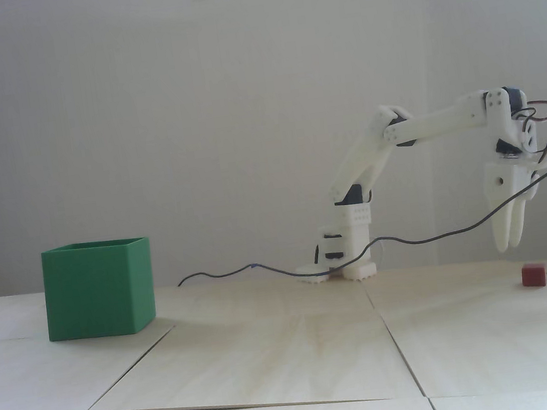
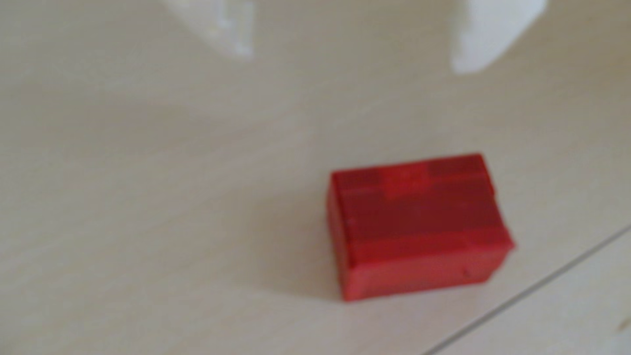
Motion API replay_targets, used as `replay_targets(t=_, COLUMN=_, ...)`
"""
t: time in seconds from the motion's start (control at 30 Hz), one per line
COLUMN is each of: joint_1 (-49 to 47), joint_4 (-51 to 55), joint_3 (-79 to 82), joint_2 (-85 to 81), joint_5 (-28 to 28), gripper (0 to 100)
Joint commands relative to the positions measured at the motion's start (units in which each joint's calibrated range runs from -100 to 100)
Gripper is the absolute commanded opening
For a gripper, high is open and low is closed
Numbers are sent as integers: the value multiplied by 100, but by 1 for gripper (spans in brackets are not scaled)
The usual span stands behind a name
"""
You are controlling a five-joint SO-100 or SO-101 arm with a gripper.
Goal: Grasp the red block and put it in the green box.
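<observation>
Fixed view: my pincer (image 1: 509, 245) hangs tips-down over the right end of the counter (image 1: 282, 350), empty, above and slightly left of the red block (image 1: 534, 275) — not touching it. The block sits flat on the counter near a seam between the wood panels. The green box (image 1: 99, 289) stands upright, open top, well apart on the far left. A black cable (image 1: 409, 240) droops from the wrist across the front of the arm's base.

Wrist view: blurry. Two white fingertips (image 2: 491, 37) enter from the top edge with a wide gap between them, so I read the pincer as released, nothing in it. The red block (image 2: 418, 227) lies below that gap and offset right, closer in line with the right-hand finger than with the centre.

Risks as I see them: if I drop straight down, that finger could land on the block's top or nudge it away instead of straddling it. The block is tiny, so a skewed pinch could squirt it out. The cable could snag during the long swing to the box.
</observation>
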Motion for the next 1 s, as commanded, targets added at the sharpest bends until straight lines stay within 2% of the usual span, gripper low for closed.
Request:
replay_targets(t=0.0, joint_1=10, joint_4=-60, joint_3=-448, joint_2=-133, joint_5=49, gripper=20)
replay_targets(t=0.97, joint_1=115, joint_4=-34, joint_3=-492, joint_2=286, joint_5=59, gripper=20)
